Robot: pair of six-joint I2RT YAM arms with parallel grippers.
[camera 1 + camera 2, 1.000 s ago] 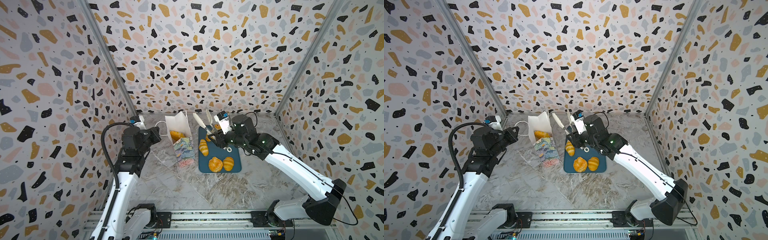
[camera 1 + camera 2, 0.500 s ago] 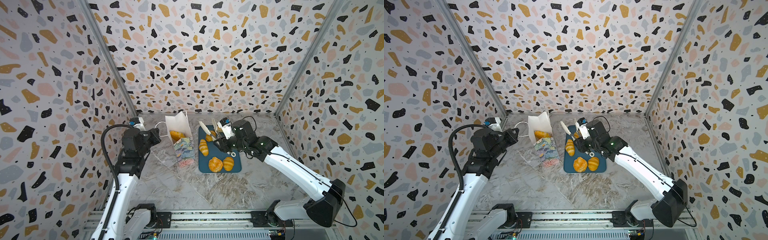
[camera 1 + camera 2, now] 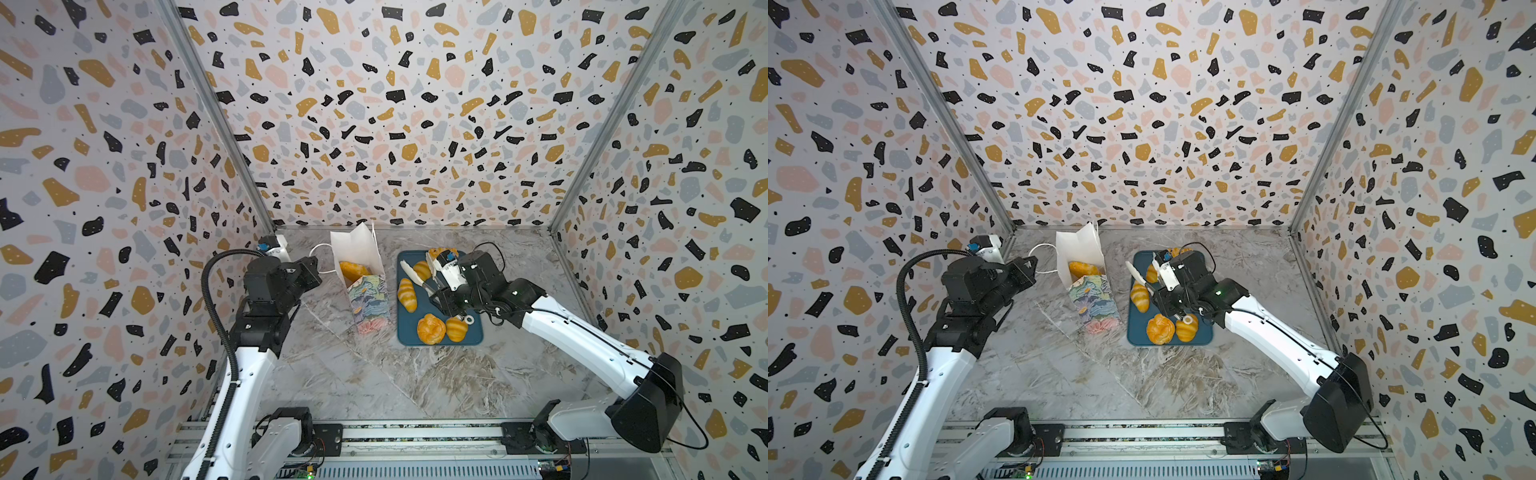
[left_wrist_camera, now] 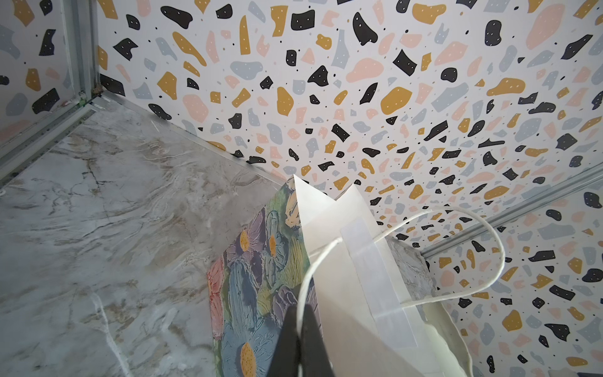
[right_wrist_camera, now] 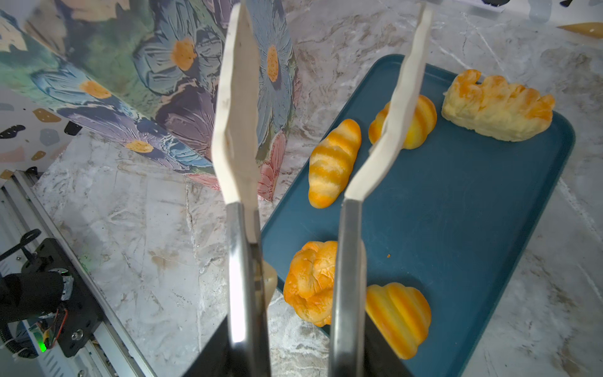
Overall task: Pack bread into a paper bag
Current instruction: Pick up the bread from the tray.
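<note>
Most of the bread [image 5: 334, 163] lies on the teal tray [image 5: 473, 228]. Five pieces are there: striped rolls, a round bun and a crumbly block. One golden piece [image 3: 352, 270] is already inside the paper bag [image 3: 370, 299].

The bag stands about halfway back on the table, a bit left of the middle. The tray lies just beside it.

The bag is tall and thin. I think it could tip over if the tongs [image 5: 238, 130] bump its top, or if its cord handle [image 4: 456, 212] gets pulled too hard. The rolls look smooth and round, so one could slip out of the tongs and drop on the table.

The left gripper [image 4: 298, 342] pinches the cord handle tight. The right gripper [image 3: 435, 291] squeezes the tongs. The white tips are apart over the tray, with nothing between them.
</note>
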